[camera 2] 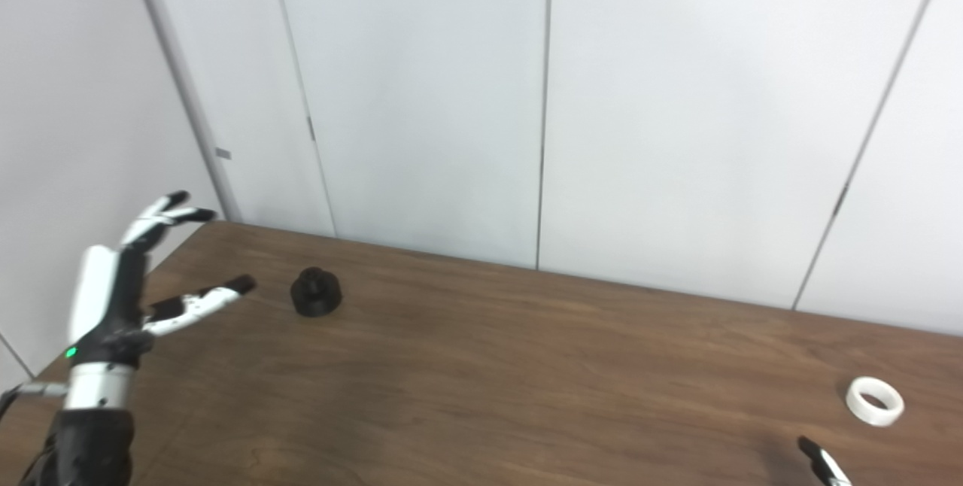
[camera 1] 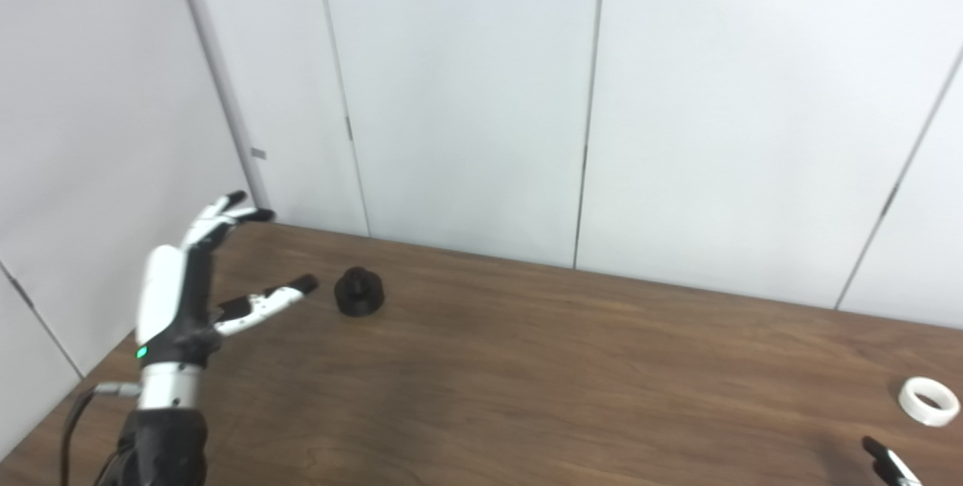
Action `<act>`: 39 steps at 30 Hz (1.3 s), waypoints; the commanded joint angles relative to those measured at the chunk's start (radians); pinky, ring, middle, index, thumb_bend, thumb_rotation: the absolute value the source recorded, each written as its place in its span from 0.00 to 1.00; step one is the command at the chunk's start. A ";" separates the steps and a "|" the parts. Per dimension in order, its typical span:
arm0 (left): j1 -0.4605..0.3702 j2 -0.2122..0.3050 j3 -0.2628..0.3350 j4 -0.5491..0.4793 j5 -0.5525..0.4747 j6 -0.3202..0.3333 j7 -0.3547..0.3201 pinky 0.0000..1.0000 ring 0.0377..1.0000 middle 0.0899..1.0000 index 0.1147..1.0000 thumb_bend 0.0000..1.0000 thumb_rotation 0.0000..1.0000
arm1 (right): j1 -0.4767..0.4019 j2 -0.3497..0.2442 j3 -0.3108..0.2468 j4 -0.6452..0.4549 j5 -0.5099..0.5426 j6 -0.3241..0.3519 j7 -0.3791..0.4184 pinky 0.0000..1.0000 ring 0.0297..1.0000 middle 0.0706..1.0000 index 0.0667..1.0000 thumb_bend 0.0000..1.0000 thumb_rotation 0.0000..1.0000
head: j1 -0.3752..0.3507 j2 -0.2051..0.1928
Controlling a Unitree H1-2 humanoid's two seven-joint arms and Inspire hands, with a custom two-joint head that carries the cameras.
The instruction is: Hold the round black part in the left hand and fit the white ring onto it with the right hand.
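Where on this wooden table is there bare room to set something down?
The wide middle stretch of the brown wooden table, between the round black part and the white ring, is bare. It is tighter far left, where the left robot hand hovers open beside the black part, and bottom right near the ring and right robot hand.

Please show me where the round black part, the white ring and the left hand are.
round black part (camera 1: 359,292), left eye view, on its top knob.
white ring (camera 1: 929,401), left eye view, on its rim.
left hand (camera 1: 197,287), left eye view, on its palm.
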 commanded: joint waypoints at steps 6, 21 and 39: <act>-0.088 0.114 -0.090 0.079 -0.001 0.166 -0.134 1.00 1.00 1.00 0.77 1.00 0.32 | 0.009 -0.037 -0.018 0.059 -0.056 0.022 -0.018 0.96 0.99 1.00 0.93 0.53 0.64 | 0.037 -0.006; -0.183 0.158 -0.230 0.254 0.054 0.268 -0.140 1.00 1.00 1.00 0.84 1.00 0.36 | 0.011 -0.044 -0.032 0.078 -0.037 0.014 -0.010 0.97 0.99 1.00 0.92 0.61 0.70 | 0.060 -0.014; -0.253 0.171 -0.293 0.357 0.086 0.366 -0.130 1.00 1.00 1.00 0.95 1.00 0.37 | 0.023 -0.072 -0.032 0.072 -0.033 0.039 0.007 1.00 1.00 1.00 0.95 0.64 0.72 | 0.104 -0.034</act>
